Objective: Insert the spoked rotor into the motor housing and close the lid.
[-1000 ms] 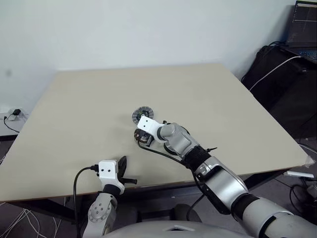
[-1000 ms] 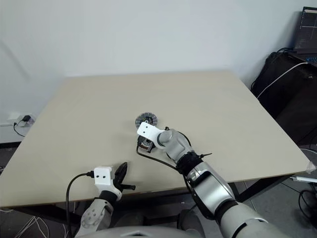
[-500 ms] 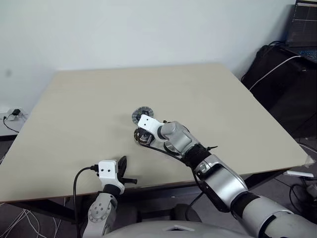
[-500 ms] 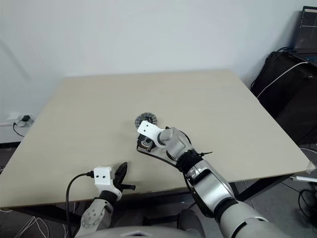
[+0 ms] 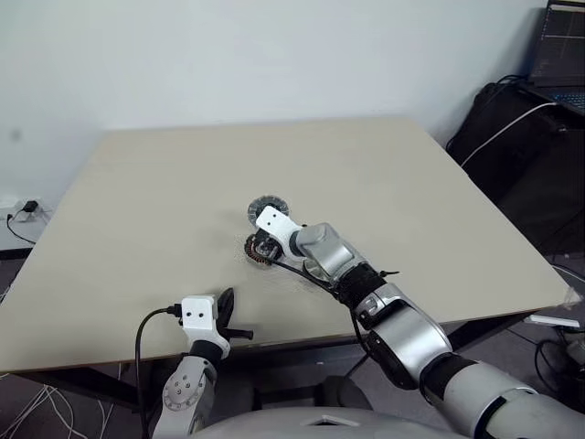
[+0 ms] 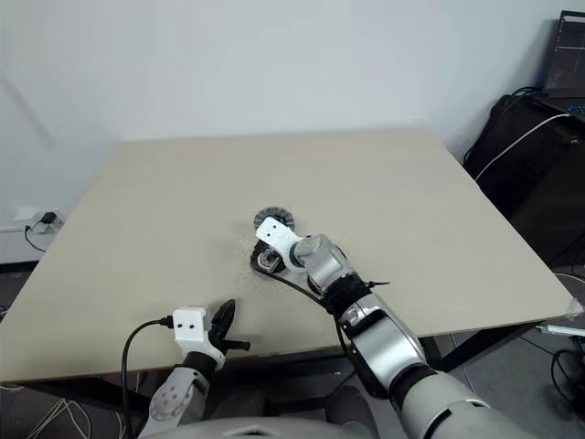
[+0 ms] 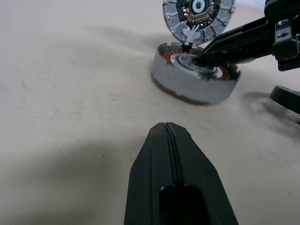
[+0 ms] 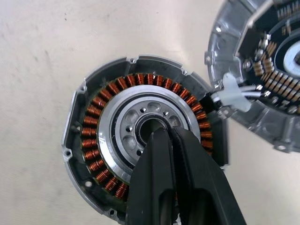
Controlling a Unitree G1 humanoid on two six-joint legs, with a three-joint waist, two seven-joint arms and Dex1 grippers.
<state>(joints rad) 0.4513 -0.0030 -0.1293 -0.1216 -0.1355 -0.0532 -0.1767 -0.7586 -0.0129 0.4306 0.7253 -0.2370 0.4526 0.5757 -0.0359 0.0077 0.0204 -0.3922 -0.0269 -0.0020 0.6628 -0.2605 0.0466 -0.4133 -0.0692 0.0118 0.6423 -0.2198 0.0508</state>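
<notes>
Right gripper (image 8: 164,136): we note both black fingers pressed together, tips set in the pale centre bore of the motor housing (image 8: 101,140); the bore's rim is pinched between them. We see the ring of copper-brown coils all the way round the centre, so the cup stands open, face up, on the beige table (image 5: 164,183). The lid (image 8: 269,70) stands tilted on its rim just beside the housing, rims nearly touching, with its ribbed face and dark centre showing; a small white connector with thin wires sits where the two meet.

In the left wrist view we record a dark rounded object (image 7: 287,96) at the frame edge, near the housing; we cannot tell whether it is the spoked rotor.

Left gripper (image 7: 168,129): fingers clenched on nothing, hovering at the near table edge, well apart from the parts.
</notes>
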